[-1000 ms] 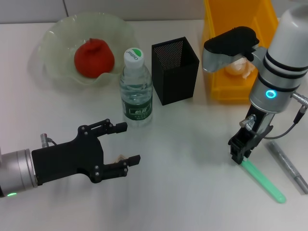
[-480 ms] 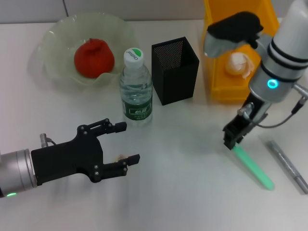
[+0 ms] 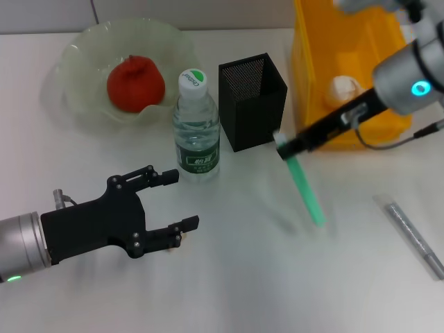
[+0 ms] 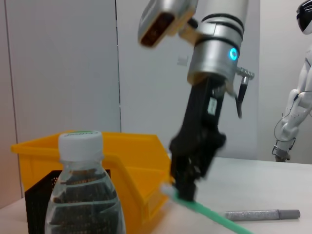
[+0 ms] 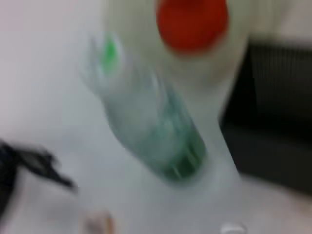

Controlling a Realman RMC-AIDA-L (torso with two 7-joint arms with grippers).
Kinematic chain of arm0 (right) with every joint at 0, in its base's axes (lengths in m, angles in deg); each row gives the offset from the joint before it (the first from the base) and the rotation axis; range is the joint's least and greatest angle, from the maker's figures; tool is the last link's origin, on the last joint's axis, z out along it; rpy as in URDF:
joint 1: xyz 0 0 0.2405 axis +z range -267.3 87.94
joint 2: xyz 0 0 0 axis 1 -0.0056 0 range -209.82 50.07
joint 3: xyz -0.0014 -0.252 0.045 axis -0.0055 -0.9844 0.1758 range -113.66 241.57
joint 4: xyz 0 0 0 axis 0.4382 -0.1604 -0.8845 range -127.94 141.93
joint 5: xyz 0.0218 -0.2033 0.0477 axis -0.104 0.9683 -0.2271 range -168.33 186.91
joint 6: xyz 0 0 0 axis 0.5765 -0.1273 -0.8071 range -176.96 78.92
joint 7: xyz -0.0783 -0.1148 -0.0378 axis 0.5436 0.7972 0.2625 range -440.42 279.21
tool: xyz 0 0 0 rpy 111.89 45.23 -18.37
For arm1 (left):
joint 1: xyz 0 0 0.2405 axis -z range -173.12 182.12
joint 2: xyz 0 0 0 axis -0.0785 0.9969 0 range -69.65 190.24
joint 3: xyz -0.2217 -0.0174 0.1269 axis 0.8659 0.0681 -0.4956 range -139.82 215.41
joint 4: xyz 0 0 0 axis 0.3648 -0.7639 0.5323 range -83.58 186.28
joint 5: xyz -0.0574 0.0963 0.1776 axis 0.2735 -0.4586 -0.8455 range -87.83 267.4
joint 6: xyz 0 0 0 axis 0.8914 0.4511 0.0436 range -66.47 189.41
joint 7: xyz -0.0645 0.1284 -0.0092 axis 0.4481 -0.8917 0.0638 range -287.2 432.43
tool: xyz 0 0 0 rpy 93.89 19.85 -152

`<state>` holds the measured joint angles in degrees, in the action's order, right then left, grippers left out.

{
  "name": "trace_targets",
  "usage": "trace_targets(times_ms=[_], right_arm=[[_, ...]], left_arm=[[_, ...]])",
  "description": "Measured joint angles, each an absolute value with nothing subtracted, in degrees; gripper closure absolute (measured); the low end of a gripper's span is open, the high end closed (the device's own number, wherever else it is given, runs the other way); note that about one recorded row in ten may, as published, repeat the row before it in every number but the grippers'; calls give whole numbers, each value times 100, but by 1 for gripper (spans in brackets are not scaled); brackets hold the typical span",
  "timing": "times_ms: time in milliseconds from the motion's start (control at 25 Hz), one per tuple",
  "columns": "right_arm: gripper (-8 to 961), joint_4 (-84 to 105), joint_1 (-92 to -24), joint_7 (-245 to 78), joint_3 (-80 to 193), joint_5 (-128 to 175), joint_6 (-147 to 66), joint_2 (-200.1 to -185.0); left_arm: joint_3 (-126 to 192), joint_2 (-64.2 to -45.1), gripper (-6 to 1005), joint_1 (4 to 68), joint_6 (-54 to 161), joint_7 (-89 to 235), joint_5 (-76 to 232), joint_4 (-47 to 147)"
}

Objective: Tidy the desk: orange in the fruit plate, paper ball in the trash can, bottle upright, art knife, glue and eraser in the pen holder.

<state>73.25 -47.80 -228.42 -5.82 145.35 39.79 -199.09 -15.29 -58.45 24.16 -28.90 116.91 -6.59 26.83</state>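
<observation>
Even bright light, soft shadows; right wrist view heavily motion-blurred.

A white humanoid robot figure with dark joints (image 4: 296,114) stands far in the background of the left wrist view, beyond the far edge of the counter (image 4: 263,180); only part of it shows, and thin dark cables hang beside its arm. Behind it runs a pale grey panelled wall (image 4: 63,68) with a dark vertical seam. A small pale square plate (image 4: 182,60) sits on that wall; its detail cannot be made out.
</observation>
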Motion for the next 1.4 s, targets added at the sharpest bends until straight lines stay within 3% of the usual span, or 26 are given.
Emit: trace_targets(times_ms=[440,920,1400], right_arm=[[777,6149,-5662,-19883,1448,11452,3605,-19902],[778,3693,-5527,-15733,1692,9181,3052,-19922],[760,2762,-5252,-14372,1639,8607,2367,-19941]], left_arm=[[-1529,-5845,217,2435,-2869,11691,-637,2683],[-1529,-5854,216,2468,-2852,11691,-637,2683],[-1529,-5853,216,2418,-2852,11691,-629,2683]])
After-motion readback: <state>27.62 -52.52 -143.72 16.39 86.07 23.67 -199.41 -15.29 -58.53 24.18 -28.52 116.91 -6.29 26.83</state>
